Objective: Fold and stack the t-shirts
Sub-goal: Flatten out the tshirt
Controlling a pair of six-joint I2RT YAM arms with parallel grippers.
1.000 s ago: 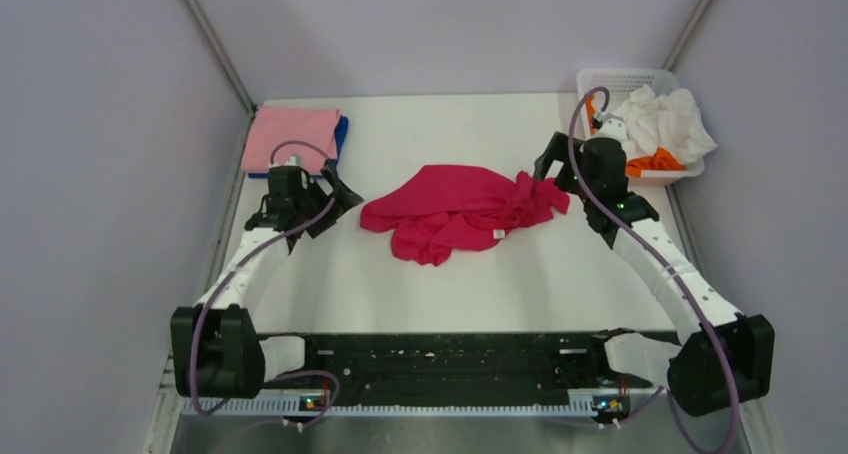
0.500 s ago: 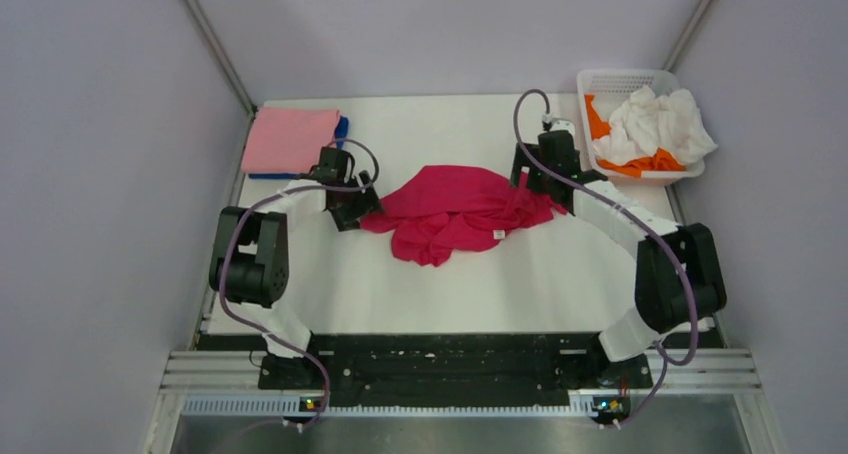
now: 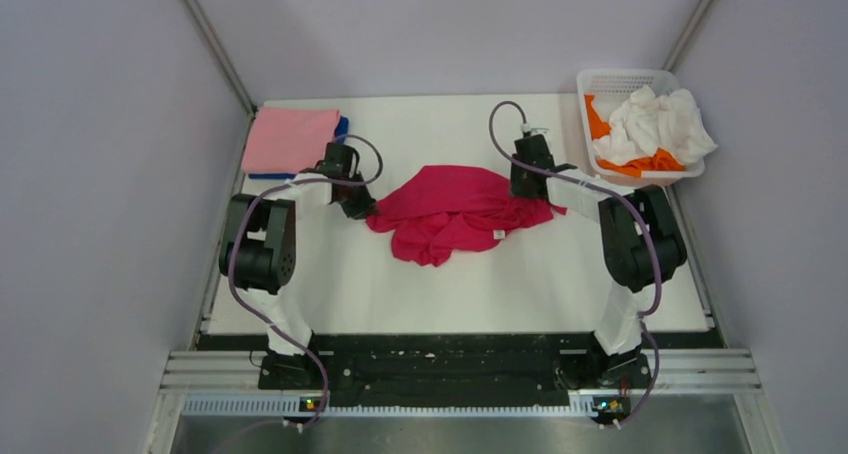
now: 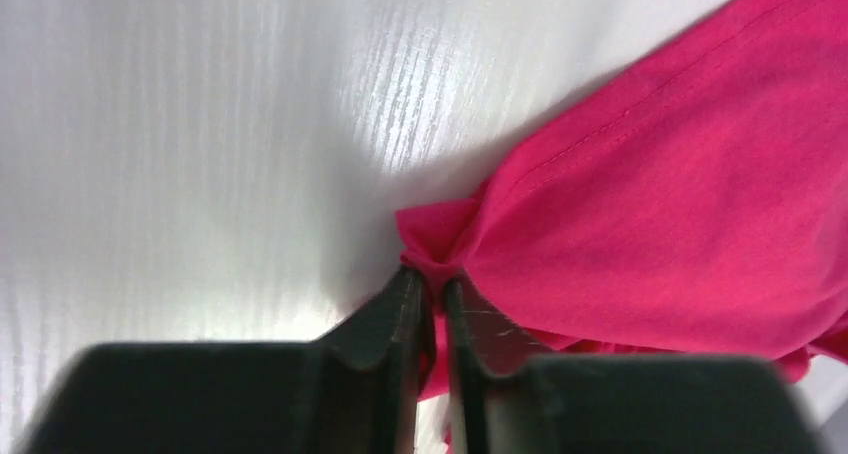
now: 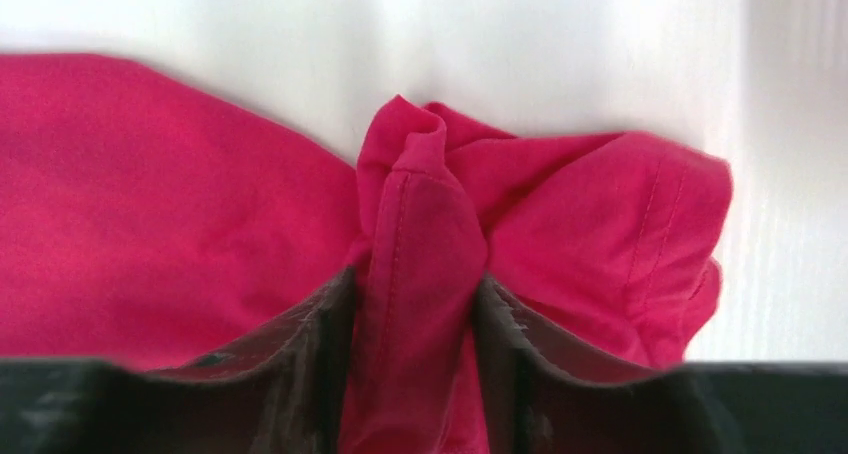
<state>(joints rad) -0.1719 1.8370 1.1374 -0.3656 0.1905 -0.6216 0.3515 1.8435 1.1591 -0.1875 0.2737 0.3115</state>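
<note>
A crumpled crimson-red t-shirt [image 3: 450, 209] with a small white label lies mid-table. My left gripper [image 3: 358, 202] is at its left edge, jaws nearly together, pinching a bunched bit of red cloth [image 4: 440, 244] between the fingertips [image 4: 428, 279]. My right gripper [image 3: 527, 189] is at the shirt's right end, where a thick hemmed fold [image 5: 420, 224] fills the gap between its jaws [image 5: 415, 279]. A folded light pink t-shirt [image 3: 290, 139] lies on a blue one [image 3: 343, 128] at the back left.
A white mesh basket [image 3: 625, 77] at the back right holds a white t-shirt [image 3: 660, 119] and an orange one [image 3: 655, 161]. Grey walls close in the table on the left, right and back. Both arms stretch forward, elbows raised high at the table's sides.
Both grippers moved inward to the red t-shirt's two ends and closed from wide open onto its cloth. The shirt's left edge has bunched slightly.
</note>
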